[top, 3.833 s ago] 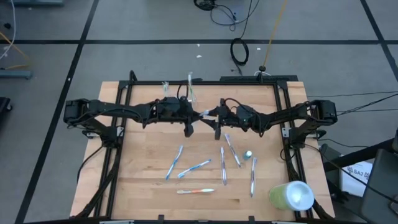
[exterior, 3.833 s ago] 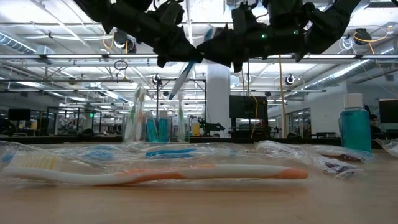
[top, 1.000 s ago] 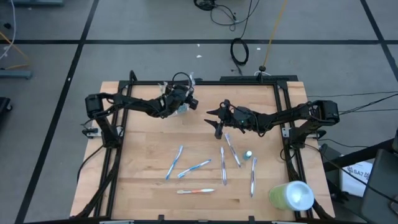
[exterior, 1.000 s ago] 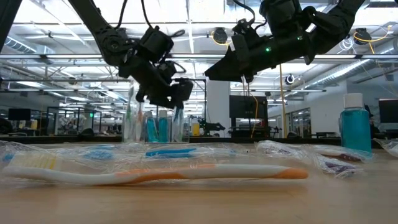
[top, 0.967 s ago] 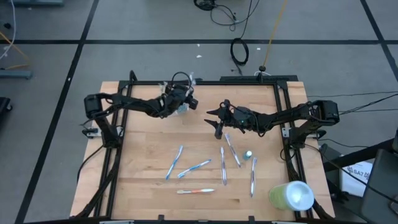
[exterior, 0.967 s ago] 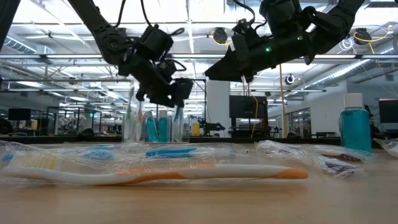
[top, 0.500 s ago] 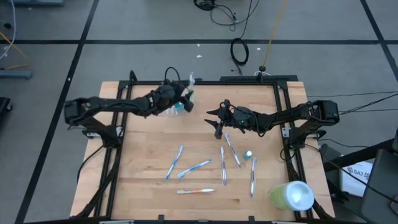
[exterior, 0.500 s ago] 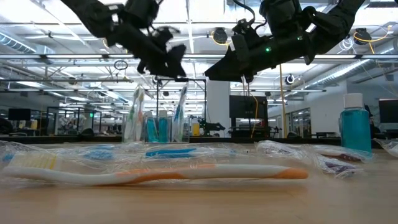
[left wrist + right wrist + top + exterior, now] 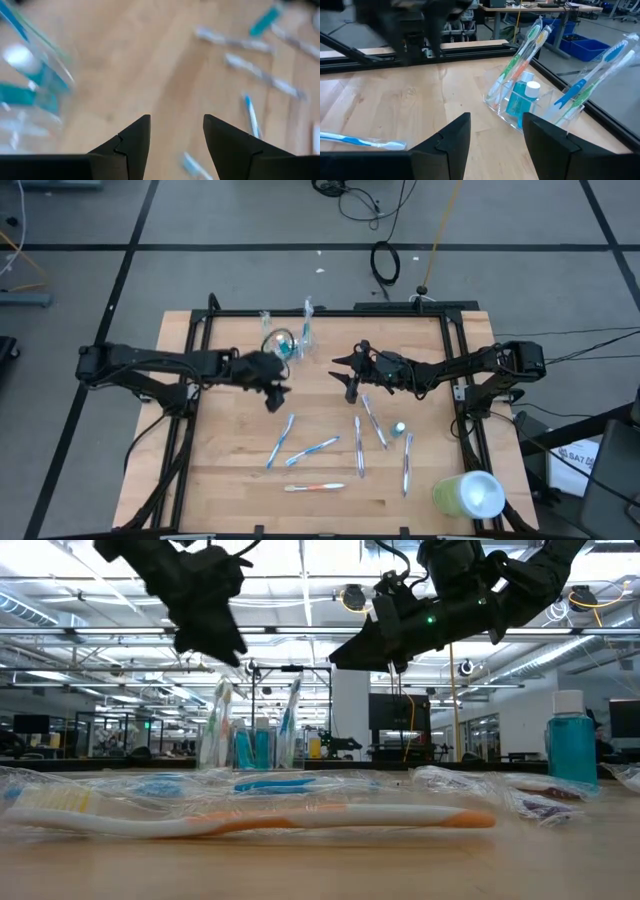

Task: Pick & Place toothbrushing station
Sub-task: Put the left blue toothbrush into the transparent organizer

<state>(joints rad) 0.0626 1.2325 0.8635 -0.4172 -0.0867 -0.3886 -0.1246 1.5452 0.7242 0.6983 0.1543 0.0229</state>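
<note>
From above, my left end effector (image 9: 277, 397) hangs over the bare wood of the counter (image 9: 220, 470), a little in front of the clear cup (image 9: 282, 345) that stands near the far edge. My right end effector (image 9: 350, 385) is held over the middle of the counter, just behind the loose toothbrushes (image 9: 360, 445).

My left wrist view shows what the high view cannot: my two fingers (image 9: 132, 137) stand apart with nothing between them, so this end effector is released. The cup (image 9: 30, 80) is blurred at one side there. My right wrist view shows its fingers (image 9: 452, 137) also parted and empty, and it gives the best look at the cup (image 9: 520, 107): inside stand green, orange and blue brushes and two teal bottles with white caps (image 9: 532, 89).

The low view adds the orange and white toothbrush (image 9: 260, 821) that lies nearest to the counter's front edge, and a bottle of blue liquid (image 9: 571, 748) at the right. The high view shows a lime-green cylinder (image 9: 468, 494) at the near right corner.

One second ago my left end effector was right at the cup, and now it has moved away toward the front and the cup stands alone. My right arm has not changed its place.
</note>
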